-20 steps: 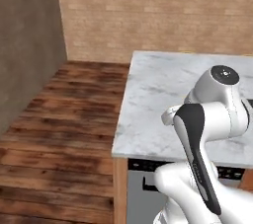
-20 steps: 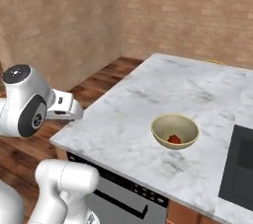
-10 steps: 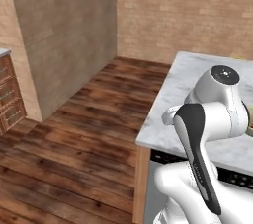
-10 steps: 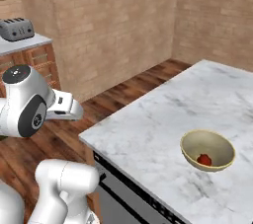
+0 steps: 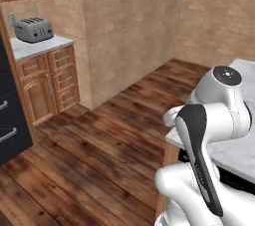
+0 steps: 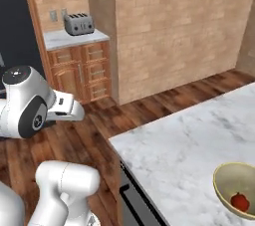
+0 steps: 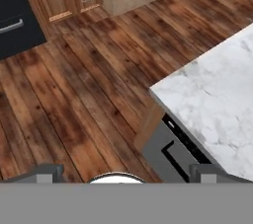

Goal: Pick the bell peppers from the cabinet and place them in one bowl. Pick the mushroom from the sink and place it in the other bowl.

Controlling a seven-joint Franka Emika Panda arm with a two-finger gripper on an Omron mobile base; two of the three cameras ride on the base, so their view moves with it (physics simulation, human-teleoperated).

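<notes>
End effector (image 7: 121,171) open, empty, over wood floor; one pepper (image 6: 240,201) sits in bowl (image 6: 222,185) on table (image 6: 184,145); judged light, glossy, slippery — grip across body, not stem.

A bell pepper (image 6: 240,201) lies in the bowl (image 6: 224,176) on the marble counter (image 6: 189,140).
</notes>
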